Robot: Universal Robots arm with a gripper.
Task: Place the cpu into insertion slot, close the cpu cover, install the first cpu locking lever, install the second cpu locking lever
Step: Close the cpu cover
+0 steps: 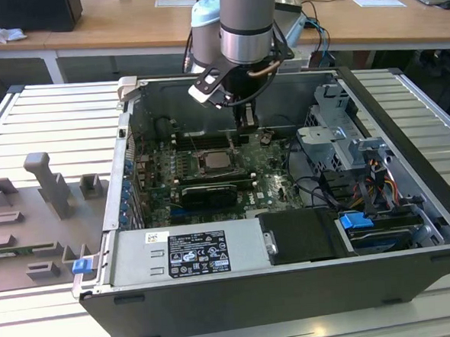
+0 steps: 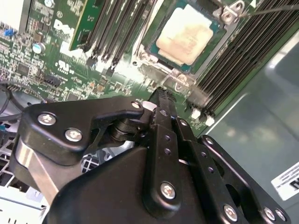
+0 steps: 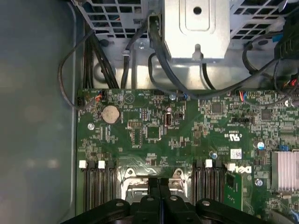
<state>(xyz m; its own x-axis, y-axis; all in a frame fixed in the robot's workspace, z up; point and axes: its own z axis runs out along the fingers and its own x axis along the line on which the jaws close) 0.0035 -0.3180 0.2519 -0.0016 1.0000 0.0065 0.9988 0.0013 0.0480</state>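
Note:
The cpu, a pale beige square chip, lies flat in the insertion slot of the green motherboard. The silvery cpu cover lies down around the chip as a frame. A thin metal locking lever crosses one corner of the socket. My gripper hangs just above the board beside the socket, shut with nothing between its fingers. In the exterior view the gripper sits behind and to the right of the socket. In the first wrist view the gripper covers part of the socket's edge.
Black memory slots flank the socket on both sides. A grey drive cage with cables fills the case at the exterior view's right. The power supply lies along the near wall. Grey fixtures stand outside, on the left.

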